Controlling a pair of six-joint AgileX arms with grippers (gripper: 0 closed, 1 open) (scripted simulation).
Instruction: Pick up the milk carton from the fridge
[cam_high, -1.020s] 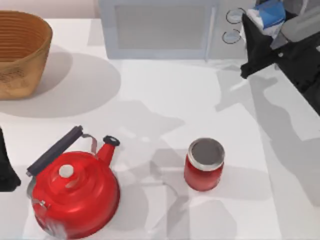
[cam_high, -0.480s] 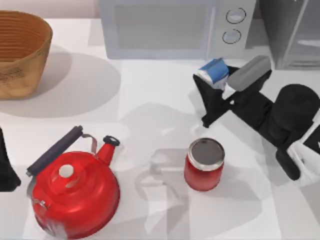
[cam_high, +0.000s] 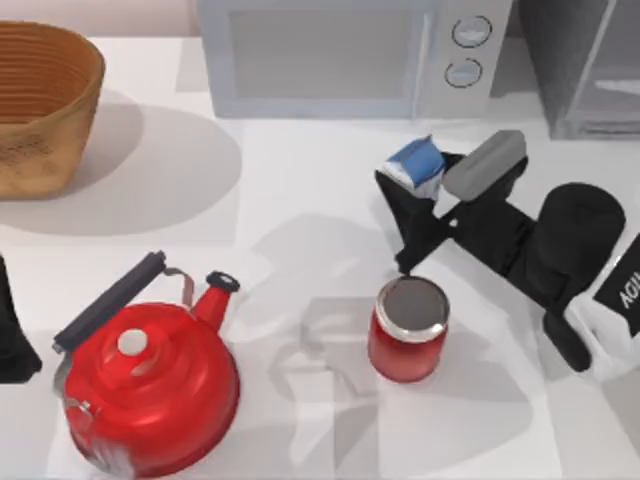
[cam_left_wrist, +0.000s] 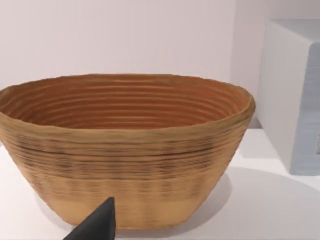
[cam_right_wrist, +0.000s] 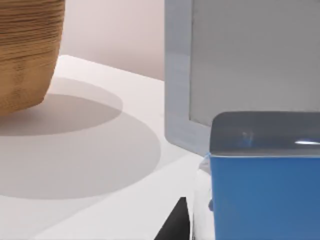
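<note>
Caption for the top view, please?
Right gripper holds the milk carton above the table, between microwave and red jar.

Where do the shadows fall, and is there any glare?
Top view: the basket casts a broad soft shadow to its right on the table; the right hand, holding the milk carton, throws overlapping shadows around the red jar. Right wrist view: a small bright glint on the carton's top. Left wrist view: soft shadow beside the basket, no glare.

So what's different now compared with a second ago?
The right gripper, jaws shut on the milk carton, has carried it away from the fridge, out over the table and toward the red jar. The kettle, basket, microwave and the parked left gripper stayed put.
</note>
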